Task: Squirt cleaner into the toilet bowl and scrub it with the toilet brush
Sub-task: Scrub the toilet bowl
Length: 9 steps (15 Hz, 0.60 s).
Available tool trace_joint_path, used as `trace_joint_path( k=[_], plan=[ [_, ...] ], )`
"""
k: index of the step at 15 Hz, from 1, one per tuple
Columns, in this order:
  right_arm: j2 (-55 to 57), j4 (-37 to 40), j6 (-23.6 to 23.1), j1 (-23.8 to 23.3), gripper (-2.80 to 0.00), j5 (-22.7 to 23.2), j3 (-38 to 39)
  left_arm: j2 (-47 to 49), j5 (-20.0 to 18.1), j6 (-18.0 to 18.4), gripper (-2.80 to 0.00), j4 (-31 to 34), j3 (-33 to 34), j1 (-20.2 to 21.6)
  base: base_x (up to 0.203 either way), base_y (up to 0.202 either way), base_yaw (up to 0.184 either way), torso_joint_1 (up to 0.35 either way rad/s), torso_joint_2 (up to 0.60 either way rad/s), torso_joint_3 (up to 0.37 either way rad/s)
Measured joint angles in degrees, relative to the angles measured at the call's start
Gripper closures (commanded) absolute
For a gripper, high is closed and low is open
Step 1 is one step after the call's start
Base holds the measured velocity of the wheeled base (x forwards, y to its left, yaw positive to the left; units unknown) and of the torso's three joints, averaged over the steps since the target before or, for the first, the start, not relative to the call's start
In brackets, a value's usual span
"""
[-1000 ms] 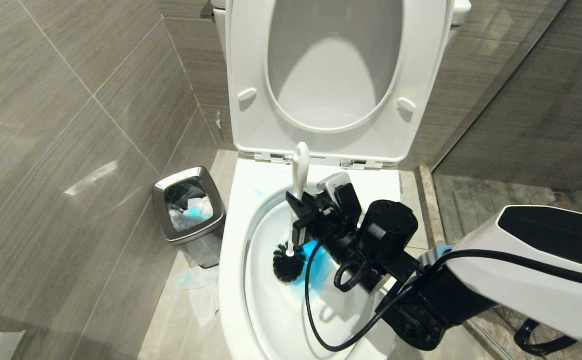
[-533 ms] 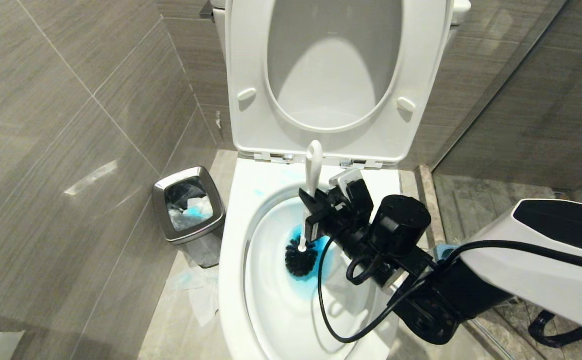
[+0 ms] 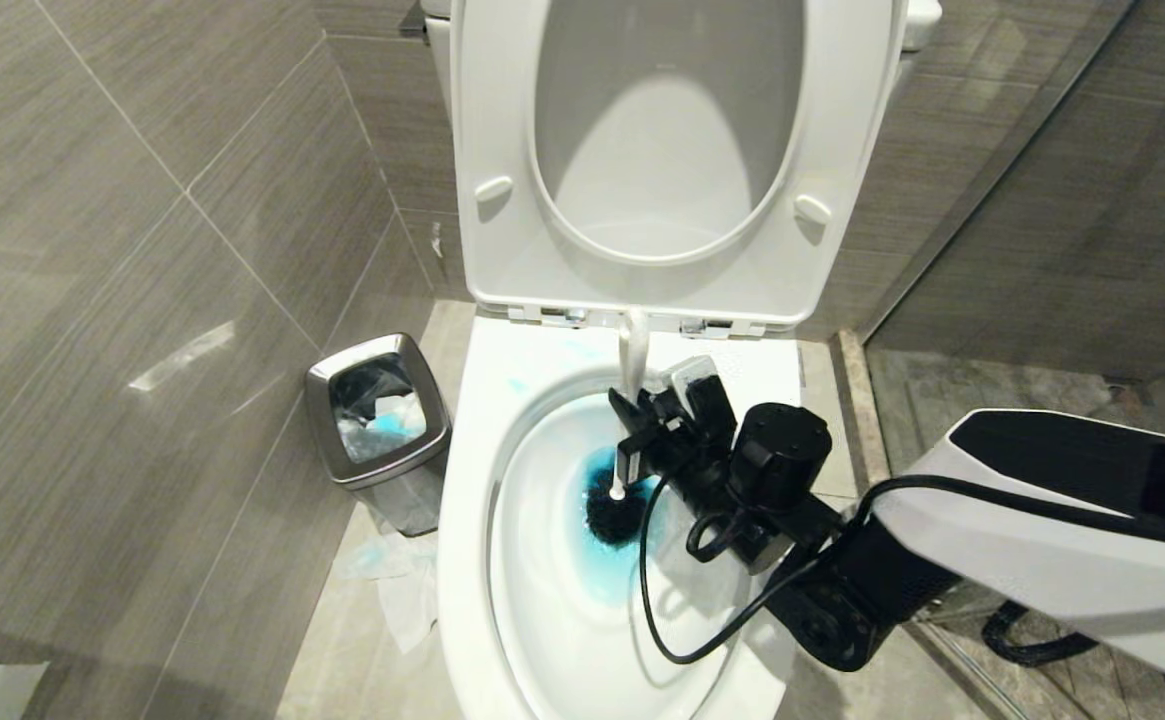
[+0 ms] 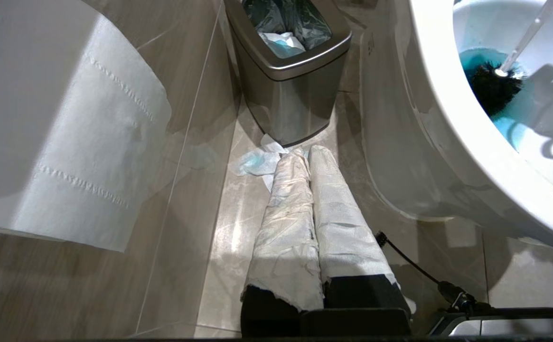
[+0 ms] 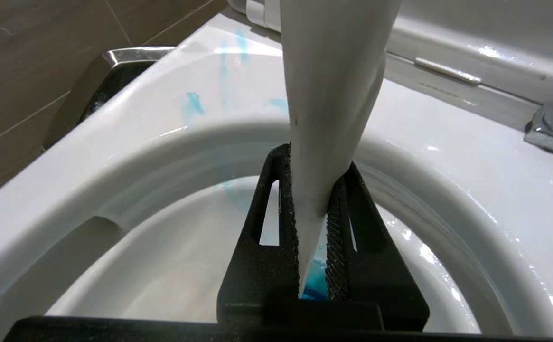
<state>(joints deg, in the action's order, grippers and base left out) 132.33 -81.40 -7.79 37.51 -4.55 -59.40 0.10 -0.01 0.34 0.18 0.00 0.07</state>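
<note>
One arm works: the right gripper (image 3: 632,440), clamped on the toilet brush (image 3: 630,400) handle, has carried the bristles from the toilet bowl's (image 3: 472,560) left wall into the cleaner (image 3: 602,570) pooled at its centre. Scrubbing looks under way; the left gripper (image 4: 308,156) hangs closed and empty beside the bowl.

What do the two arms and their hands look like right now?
The right arm has a white shell with a glossy black panel, a black wrist and a loose black cable. The right hand has black triangular slotted fingers with ribbed pads. The left hand has black fingers wrapped in whitish tape or cloth.
</note>
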Motion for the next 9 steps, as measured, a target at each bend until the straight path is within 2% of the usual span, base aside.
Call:
trace_joint_path(
  k=[5, 9],
  plan=[
    [4.8, 0.3, 0.0, -0.1, 0.0, -0.2, -3.3, 0.0, 0.0, 0.0, 0.0, 0.0, 0.0, 0.0, 0.0, 0.0, 0.0, 0.0, 0.0, 0.0],
    [1.0, 0.6, 0.1, 0.1, 0.0, -0.2, -1.7, 0.0, 0.0, 0.0, 0.0, 0.0, 0.0, 0.0, 0.0, 0.0, 0.0, 0.0, 0.0, 0.0]
  ],
)
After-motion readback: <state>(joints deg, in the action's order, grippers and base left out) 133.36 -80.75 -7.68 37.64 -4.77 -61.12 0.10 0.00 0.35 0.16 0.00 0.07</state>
